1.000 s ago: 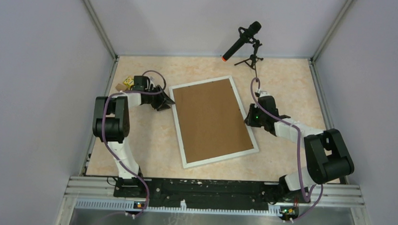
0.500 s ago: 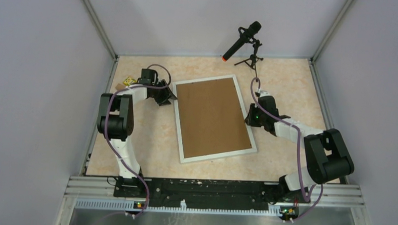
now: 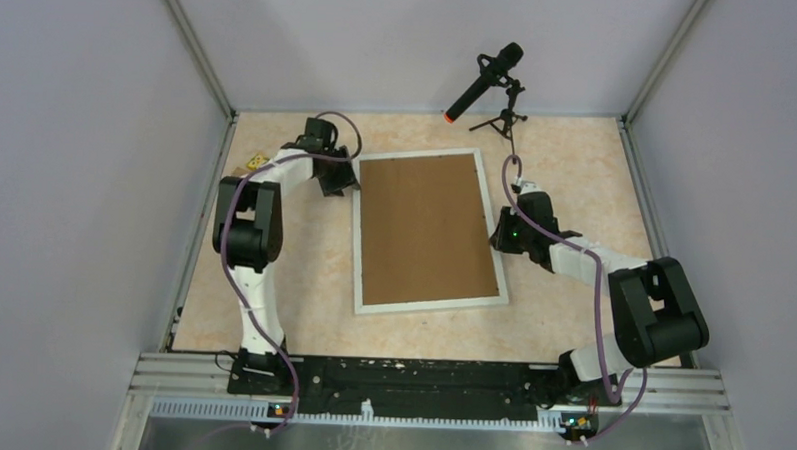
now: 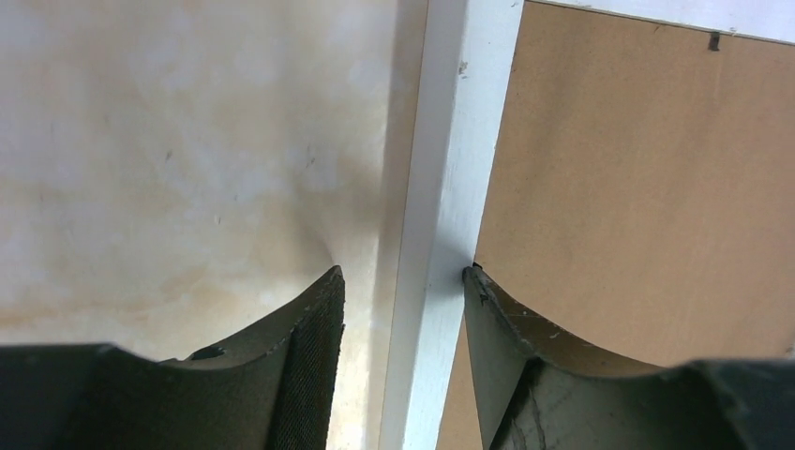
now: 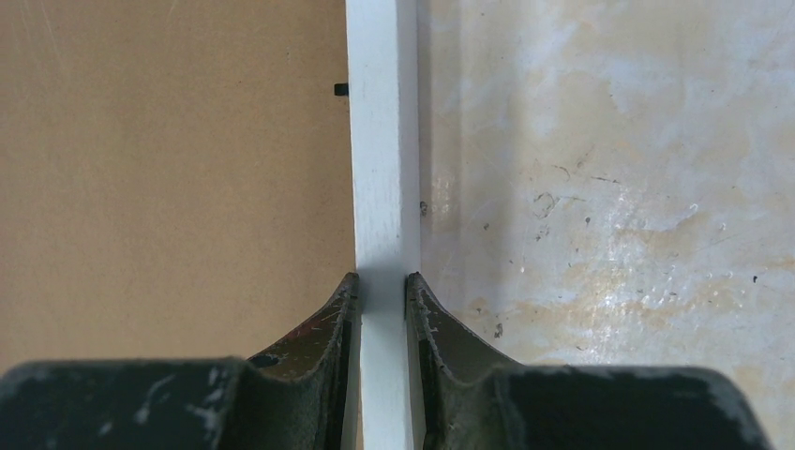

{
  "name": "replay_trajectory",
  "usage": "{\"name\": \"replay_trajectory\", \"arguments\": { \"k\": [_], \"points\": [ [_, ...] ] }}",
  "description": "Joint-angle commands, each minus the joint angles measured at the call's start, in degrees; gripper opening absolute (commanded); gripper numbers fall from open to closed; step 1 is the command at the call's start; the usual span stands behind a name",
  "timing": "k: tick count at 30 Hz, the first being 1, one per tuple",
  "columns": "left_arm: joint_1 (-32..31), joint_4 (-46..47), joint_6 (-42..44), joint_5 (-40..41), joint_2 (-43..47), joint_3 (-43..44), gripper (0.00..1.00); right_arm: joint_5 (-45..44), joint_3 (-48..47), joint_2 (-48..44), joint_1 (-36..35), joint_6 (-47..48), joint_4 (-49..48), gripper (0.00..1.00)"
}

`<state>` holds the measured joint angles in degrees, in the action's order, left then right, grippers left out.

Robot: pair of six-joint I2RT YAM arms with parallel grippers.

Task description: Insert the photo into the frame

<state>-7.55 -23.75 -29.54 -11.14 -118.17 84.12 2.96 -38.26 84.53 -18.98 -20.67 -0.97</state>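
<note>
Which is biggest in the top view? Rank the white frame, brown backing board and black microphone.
1. thin white rectangular frame
2. flat brown backing board inside it
3. black microphone, clearly smallest

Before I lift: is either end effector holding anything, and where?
The right end effector pinches the frame by its right rail; the left end effector only straddles the left rail, open.

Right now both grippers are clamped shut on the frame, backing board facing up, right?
Not quite: the left gripper is open, merely straddling the frame, as the left wrist view shows. The right gripper is clamped and the backing board faces up.
</note>
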Motion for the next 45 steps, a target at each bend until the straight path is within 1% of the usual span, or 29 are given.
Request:
{"name": "replay_trajectory", "arguments": {
  "k": [1, 2, 5, 7, 10, 12, 14, 15, 17, 19, 21, 22, 24, 27, 31, 34, 37, 40, 45],
  "points": [
    [-3.4, -13.4, 7.8, 18.2, -11.7, 3.6, 0.52, 3.9, 2.0, 2.6, -0.8, 0.4, 3.7, 0.0],
    [-4.0, -14.4, 8.5, 19.7, -12.7, 5.0, 0.51, 3.9, 2.1, 2.6, -0.8, 0.4, 3.7, 0.0],
    [-6.3, -19.1, 11.0, 25.4, -16.4, 11.7, 0.51, 4.2, 2.1, 2.7, -0.8, 0.5, 3.5, 0.0],
    [-8.8, -22.8, 12.9, 31.0, -18.6, 14.9, 0.51, 4.3, 2.1, 2.8, -0.8, 0.5, 3.5, 0.0],
    [-12.5, -24.6, 16.5, 38.0, -20.7, 16.2, 0.54, 4.5, 2.1, 2.9, -0.8, 0.4, 3.5, 0.0],
    [-13.6, -25.7, 17.0, 38.2, -20.6, 16.0, 0.56, 4.3, 2.0, 3.0, -0.8, 0.5, 3.6, 0.0],
    [-13.4, -24.0, 17.0, 35.6, -16.7, 13.3, 0.57, 4.0, 2.2, 2.8, -0.8, 0.3, 3.6, 0.0],
    [-12.9, -22.4, 16.9, 33.0, -13.4, 11.5, 0.57, 3.8, 2.2, 2.8, -0.8, 0.2, 3.6, 0.0],
    [-11.8, -16.9, 17.0, 25.6, -4.9, 6.7, 0.58, 3.3, 2.2, 2.6, -0.8, 0.0, 3.8, 0.0],
    [-10.3, -10.8, 16.5, 16.4, 3.0, 1.6, 0.61, 3.2, 2.3, 2.6, -0.8, -0.2, 3.8, 0.0],
    [-7.9, -5.5, 14.5, 8.1, 8.2, -2.0, 0.62, 3.7, 2.2, 2.8, -0.8, -0.1, 3.5, 0.0],
    [-6.2, -3.6, 13.7, 3.1, 9.6, -3.0, 0.62, 3.9, 2.2, 2.9, -0.8, -0.1, 3.4, 0.0],
    [-2.9, -1.0, 11.5, -3.6, 10.6, -4.3, 0.62, 4.1, 2.2, 3.0, -0.8, -0.1, 3.5, 0.0],
    [1.5, 1.3, 9.3, -11.7, 8.6, -4.1, 0.62, 3.7, 2.4, 2.7, -0.8, -0.1, 3.6, 0.0],
    [4.2, 2.0, 7.5, -14.2, 4.9, -1.6, 0.6, 3.8, 2.5, 2.7, -0.8, 0.0, 3.5, 0.0],
    [4.5, 3.1, 7.1, -15.9, 2.4, 0.5, 0.54, 4.0, 2.4, 2.9, -0.8, 0.1, 3.3, 0.0],
    [4.5, 3.6, 6.8, -17.7, -0.2, 2.1, 0.59, 4.2, 2.2, 3.3, -0.8, 0.2, 3.4, 0.0],
    [4.4, 3.9, 6.9, -16.9, -1.8, 2.3, 0.59, 4.3, 2.3, 3.3, -0.8, 0.2, 3.3, 0.0],
    [4.4, 4.0, 6.4, -15.4, -3.9, 3.3, 0.52, 4.3, 2.2, 3.6, -0.8, 0.2, 3.3, 0.0]
  ]
}}
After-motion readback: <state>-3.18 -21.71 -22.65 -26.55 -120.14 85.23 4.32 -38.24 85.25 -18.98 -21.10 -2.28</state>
